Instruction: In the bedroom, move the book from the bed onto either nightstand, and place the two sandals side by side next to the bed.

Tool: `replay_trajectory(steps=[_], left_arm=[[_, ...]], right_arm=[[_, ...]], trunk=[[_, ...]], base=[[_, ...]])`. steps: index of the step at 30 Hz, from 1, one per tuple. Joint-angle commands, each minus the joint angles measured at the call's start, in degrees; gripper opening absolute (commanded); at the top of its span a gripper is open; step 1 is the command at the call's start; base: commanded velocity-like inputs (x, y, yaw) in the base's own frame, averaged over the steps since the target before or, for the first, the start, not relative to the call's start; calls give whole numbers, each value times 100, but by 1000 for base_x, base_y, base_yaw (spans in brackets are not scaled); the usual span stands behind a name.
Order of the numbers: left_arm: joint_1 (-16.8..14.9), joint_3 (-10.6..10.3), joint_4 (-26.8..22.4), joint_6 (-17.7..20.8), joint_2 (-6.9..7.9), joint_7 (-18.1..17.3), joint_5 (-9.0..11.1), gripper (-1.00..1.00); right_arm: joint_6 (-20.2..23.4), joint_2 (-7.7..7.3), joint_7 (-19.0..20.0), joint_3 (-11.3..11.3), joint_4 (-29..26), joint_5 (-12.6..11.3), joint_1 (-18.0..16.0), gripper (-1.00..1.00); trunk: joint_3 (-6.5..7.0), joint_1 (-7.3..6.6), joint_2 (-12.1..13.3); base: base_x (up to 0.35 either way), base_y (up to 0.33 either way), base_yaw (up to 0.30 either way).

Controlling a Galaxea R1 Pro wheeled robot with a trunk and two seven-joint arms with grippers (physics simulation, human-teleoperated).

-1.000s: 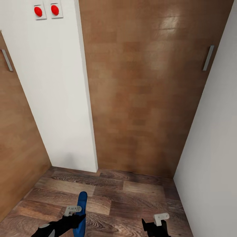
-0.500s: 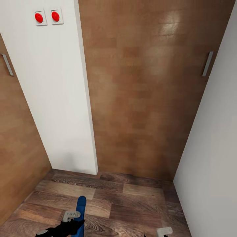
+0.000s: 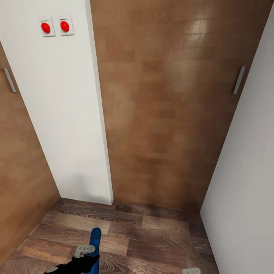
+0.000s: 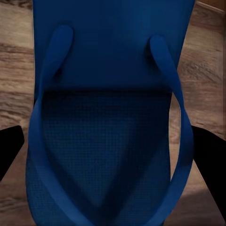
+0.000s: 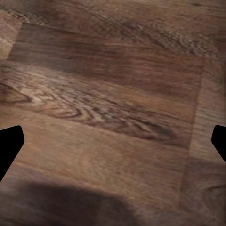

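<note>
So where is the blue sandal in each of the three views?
Head view: sandal at the bottom edge, left of centre, in the left gripper.
Left wrist view: sandal fills the middle, between the dark fingertips.
Right wrist view: not in it.
Shared landmark: the wood-plank floor.

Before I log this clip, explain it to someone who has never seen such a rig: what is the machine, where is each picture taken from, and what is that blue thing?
It is a simulated wheeled robot with two arms. The head view looks down from the robot's head at a brown wooden door, a white wall with two red buttons, and a wood-plank floor. The other two pictures come from cameras by each end effector. The left end effector is closed on a blue sandal, its straps plain in the left wrist view. The right wrist view looks at bare floor between open dark fingertips, holding nothing.
</note>
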Motion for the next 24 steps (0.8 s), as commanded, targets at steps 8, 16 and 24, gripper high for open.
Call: replay_trajectory(steps=[8,16,24], left_arm=[[-3,15,100,-101,-7,-33,28,-100],[-3,15,123,-104,-4,-32,28,-100],[-3,13,124,-105,-4,-33,28,-100]], right_arm=[[-16,-2,-7,31,19,-6,-4,100],[-15,-2,-13,32,25,-6,-4,100],[-18,-2,-14,35,25,-6,-4,100]], trunk=[[-5,-2,-1],[-5,-2,-1],[-5,-2,-1]], base=[[0,0,209],[0,0,289],[0,0,290]])
